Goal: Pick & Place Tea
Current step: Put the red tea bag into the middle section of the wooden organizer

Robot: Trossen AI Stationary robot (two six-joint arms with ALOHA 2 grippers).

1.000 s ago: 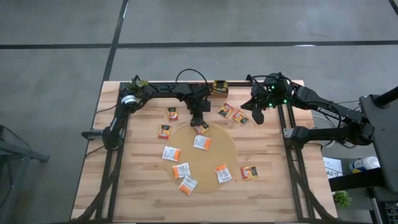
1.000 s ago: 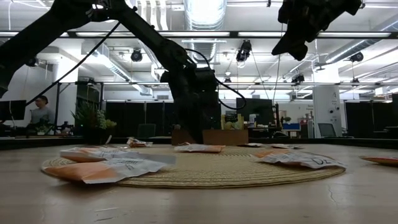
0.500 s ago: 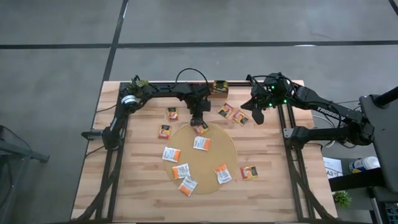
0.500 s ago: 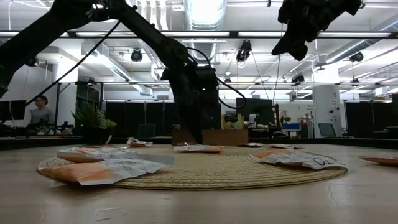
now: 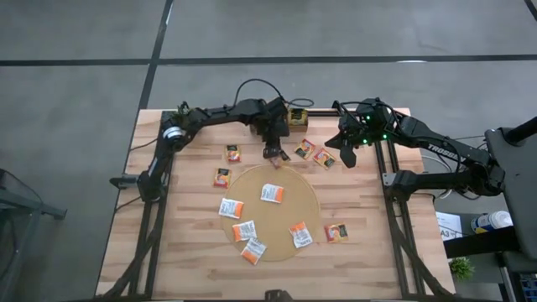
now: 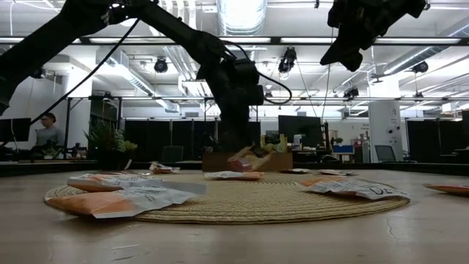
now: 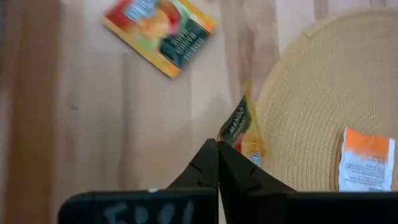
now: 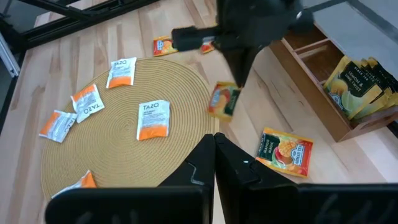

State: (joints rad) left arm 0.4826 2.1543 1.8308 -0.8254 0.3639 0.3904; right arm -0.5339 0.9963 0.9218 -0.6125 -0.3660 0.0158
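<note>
Lifted off the mat (image 5: 289,210), left fingers (image 5: 273,153) pinch 1 sachet (image 8: 222,101); right fingers (image 5: 346,158) closed, empty.

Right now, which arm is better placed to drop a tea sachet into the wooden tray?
The left. Its claw is shut on a green-and-orange sachet, lifted off the mat close to the wooden tray. The right claw hangs shut and empty above the table's right side.

left tool (image 5: 274,154): clamped, raised | right tool (image 5: 346,158): closed, raised
</note>
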